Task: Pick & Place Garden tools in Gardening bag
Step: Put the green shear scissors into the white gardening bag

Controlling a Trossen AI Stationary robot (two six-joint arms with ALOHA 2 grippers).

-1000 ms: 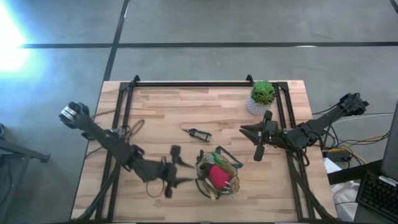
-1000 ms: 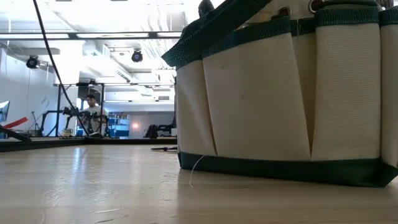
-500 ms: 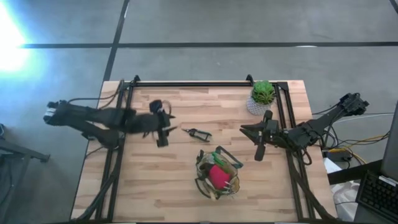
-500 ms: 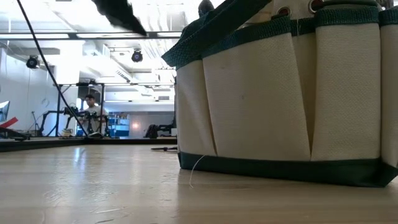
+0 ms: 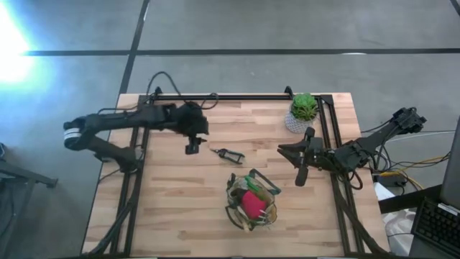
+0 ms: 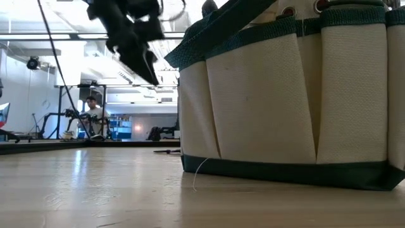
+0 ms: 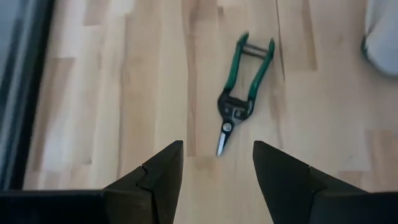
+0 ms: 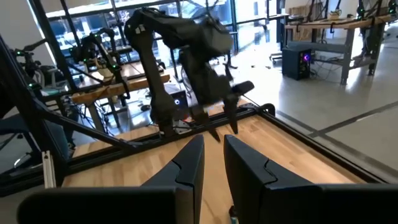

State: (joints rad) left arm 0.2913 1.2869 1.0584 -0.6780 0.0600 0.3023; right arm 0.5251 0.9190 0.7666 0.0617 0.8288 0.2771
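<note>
showing in the left wrist view: pruners' (image 7: 239,93) green handles.

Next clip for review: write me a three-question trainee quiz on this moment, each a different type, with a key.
1. True or false: the pruners lie inside the bag.
2. Which gripper hovers nearest the pruners? A) left gripper B) right gripper
3. Fill in: the potted plant stands at the table's far ___ corner.

Key
1. False; they lie on the table.
2. A; its fingers are open.
3. Right.
</note>
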